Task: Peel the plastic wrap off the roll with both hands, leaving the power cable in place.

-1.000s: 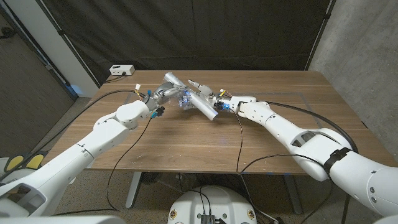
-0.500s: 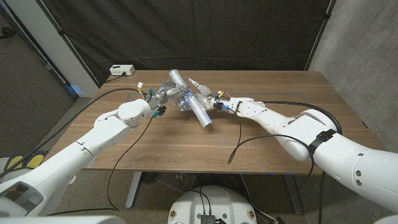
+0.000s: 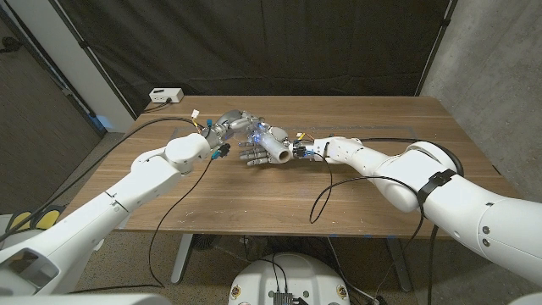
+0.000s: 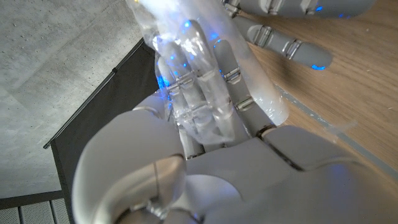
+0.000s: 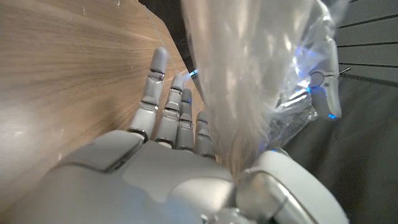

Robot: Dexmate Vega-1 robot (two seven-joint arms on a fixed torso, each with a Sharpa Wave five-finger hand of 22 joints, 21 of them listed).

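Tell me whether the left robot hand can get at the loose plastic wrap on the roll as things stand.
Probably yes. The left robot hand is already at the roll, with loose plastic wrap draped over its fingers. The right robot hand holds the roll from the other side, apparently not blocking.

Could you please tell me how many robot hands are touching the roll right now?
2: the left hand grips the loose plastic wrap at the roll's far end, the right hand holds the roll near the open end.

Even, soft overhead light; the wrist views are blurred up close, with blue glints, perhaps reflections, on the plastic wrap (image 4: 186, 74).
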